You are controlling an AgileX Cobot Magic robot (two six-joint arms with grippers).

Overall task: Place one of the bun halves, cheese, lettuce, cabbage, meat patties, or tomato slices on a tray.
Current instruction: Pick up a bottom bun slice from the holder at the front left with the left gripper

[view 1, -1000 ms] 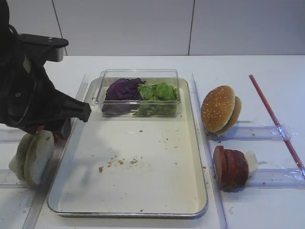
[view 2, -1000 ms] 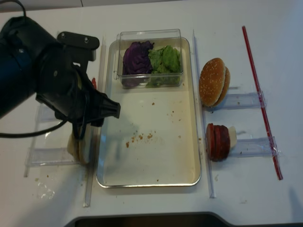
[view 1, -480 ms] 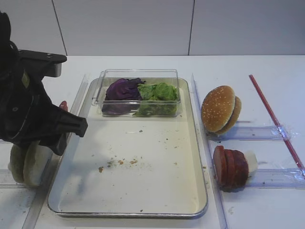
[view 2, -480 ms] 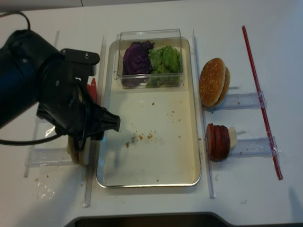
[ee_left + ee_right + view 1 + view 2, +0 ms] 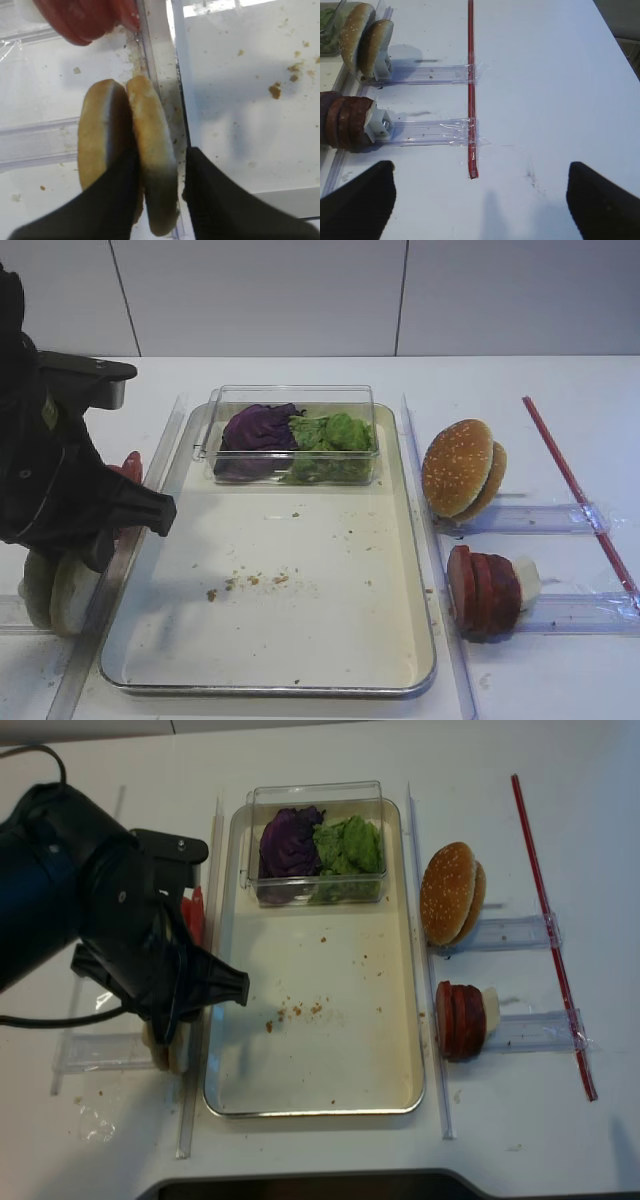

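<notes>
Two bun halves (image 5: 97, 145) stand on edge in a clear holder left of the tray (image 5: 300, 640). My left gripper (image 5: 161, 155) is shut on the right-hand bun half (image 5: 152, 165), with one finger between the halves and the other on its tray side. The tomato slices (image 5: 130, 465) stand just behind them. Cabbage (image 5: 258, 427) and lettuce (image 5: 335, 435) lie in a clear box. The meat patties (image 5: 483, 592) stand right of the tray. No cheese shows. My right gripper (image 5: 480, 205) hangs open over bare table.
The clear box (image 5: 290, 392) sits at the far end of the tray. A sesame bun (image 5: 460, 468) stands on edge in a clear holder at the right. A red strip (image 5: 575, 490) is taped across both right holders. Crumbs lie on the tray floor.
My left arm has sunk lower over the bun halves and shifted slightly left. Its jaws have narrowed onto the right-hand half. Nothing else has moved.
</notes>
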